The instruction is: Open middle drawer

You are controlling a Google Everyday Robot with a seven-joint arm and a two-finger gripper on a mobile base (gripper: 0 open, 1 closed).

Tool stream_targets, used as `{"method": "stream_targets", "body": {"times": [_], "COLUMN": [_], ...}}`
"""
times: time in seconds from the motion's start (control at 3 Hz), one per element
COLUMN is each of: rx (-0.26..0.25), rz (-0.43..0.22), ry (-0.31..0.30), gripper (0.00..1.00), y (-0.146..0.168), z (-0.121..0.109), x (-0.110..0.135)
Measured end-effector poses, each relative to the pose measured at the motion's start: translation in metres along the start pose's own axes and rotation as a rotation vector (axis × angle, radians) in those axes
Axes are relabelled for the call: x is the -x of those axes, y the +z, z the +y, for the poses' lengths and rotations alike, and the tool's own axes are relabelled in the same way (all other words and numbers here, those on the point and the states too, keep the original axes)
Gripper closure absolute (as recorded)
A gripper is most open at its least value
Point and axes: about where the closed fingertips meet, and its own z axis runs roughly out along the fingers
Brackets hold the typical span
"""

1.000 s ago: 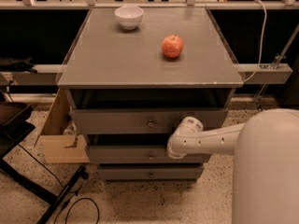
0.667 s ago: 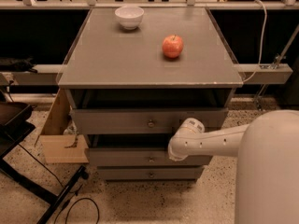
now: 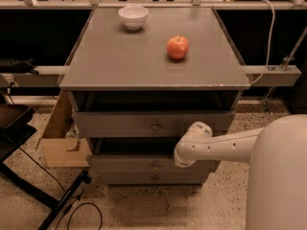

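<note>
The grey cabinet (image 3: 153, 63) has three drawers. The top drawer front (image 3: 120, 124) carries a round knob. Below a dark gap sits the middle drawer (image 3: 124, 165), a wide flat grey front with a small round knob (image 3: 155, 166) at centre. It stands a little out from the cabinet. The bottom drawer (image 3: 129, 179) is the narrowest. My white arm reaches in from the right. My gripper (image 3: 180, 160) is at the top edge of the middle drawer front, just right of its knob, and its tip is hidden behind the wrist.
A white bowl (image 3: 133, 16) and a red apple (image 3: 178, 47) sit on the cabinet top. A cardboard box (image 3: 60, 143) stands on the floor to the left. A black stand leg and cable (image 3: 72, 195) lie at lower left. My white body (image 3: 278, 176) fills the lower right.
The middle drawer front has slid a little out toward me and the dark gap above it has widened. My wrist has drawn back slightly with it.
</note>
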Motion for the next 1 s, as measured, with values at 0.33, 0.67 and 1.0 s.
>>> {"method": "stream_targets", "body": {"times": [0.33,0.67,1.0], "rx": [0.008,0.022,0.022], "rz": [0.003,0.006,0.006], "ry": [-0.002,-0.005,-0.005], "gripper": [1.0,1.0,1.0], "y": [-0.0079,-0.0157,-0.0159], "z": [0.0034,0.0107,0.0096], "x": [-0.0012,-0.0037,-0.0037]}}
